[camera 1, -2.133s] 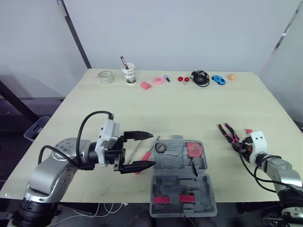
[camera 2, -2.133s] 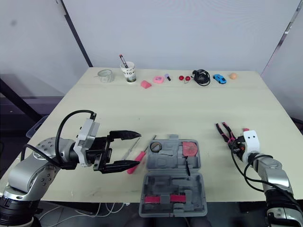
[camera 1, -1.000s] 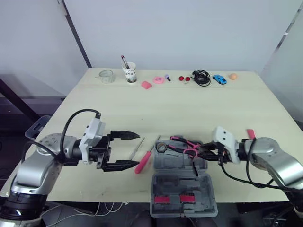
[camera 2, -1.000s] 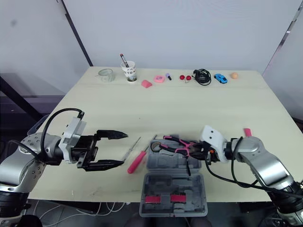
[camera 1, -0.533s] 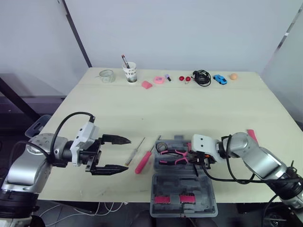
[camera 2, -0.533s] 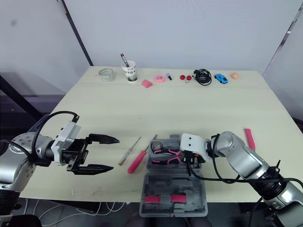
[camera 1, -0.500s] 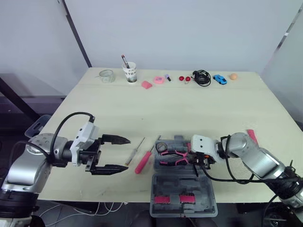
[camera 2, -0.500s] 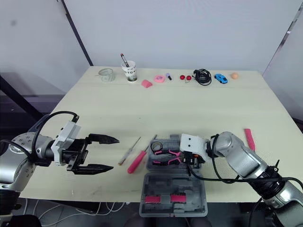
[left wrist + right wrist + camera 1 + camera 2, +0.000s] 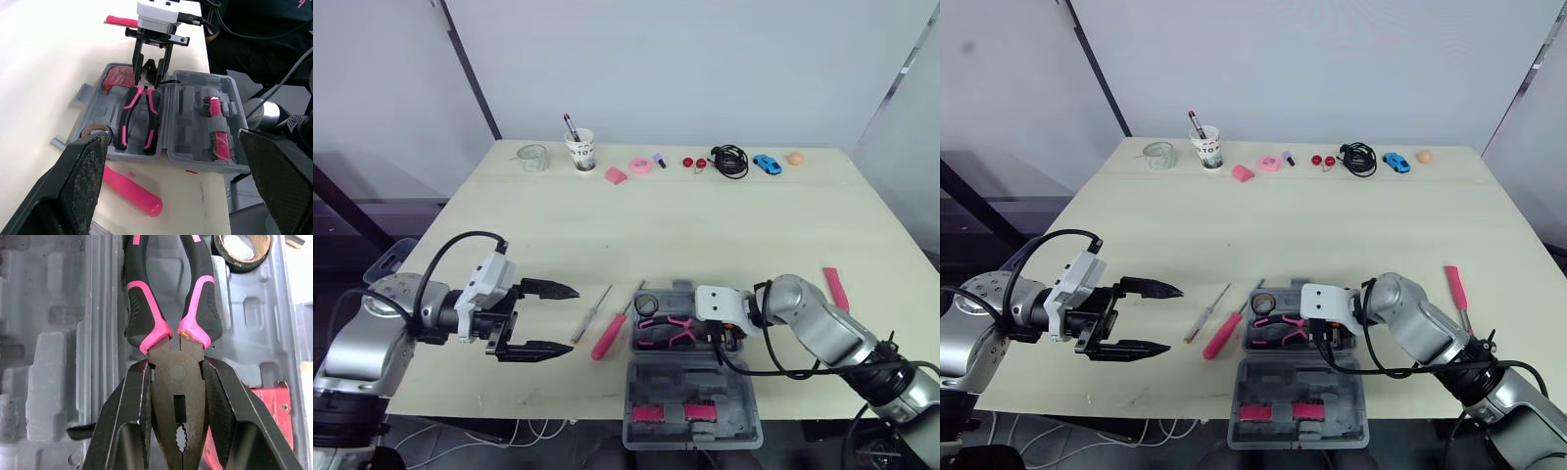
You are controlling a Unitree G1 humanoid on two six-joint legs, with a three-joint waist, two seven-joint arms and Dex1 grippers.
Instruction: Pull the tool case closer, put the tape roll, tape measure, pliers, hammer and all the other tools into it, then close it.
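The grey tool case [image 9: 697, 384] lies open near the table's front edge. Black-and-pink pliers [image 9: 662, 329] lie in its far half, beside the tape roll [image 9: 645, 305] and a red tape measure [image 9: 119, 78]. My right gripper [image 9: 175, 366] is shut on the pliers' head, a finger [image 9: 133, 416] pressed against each side. My left gripper [image 9: 574, 318] hovers open left of the case, holding nothing. A pink screwdriver [image 9: 610, 336] and a thin screwdriver [image 9: 590, 313] lie between it and the case. Another pink-handled tool [image 9: 835, 287] lies at the right.
Along the table's far edge stand a glass jar [image 9: 531, 158], a cup with a pen [image 9: 579, 152], small pink items [image 9: 640, 165], a black cable [image 9: 729, 160], a blue toy car [image 9: 766, 164] and an orange ball [image 9: 794, 158].
My right gripper picked up the pliers from the table's right side, carried them left over the case and lowered them into its far half. My left gripper drew back to the left.
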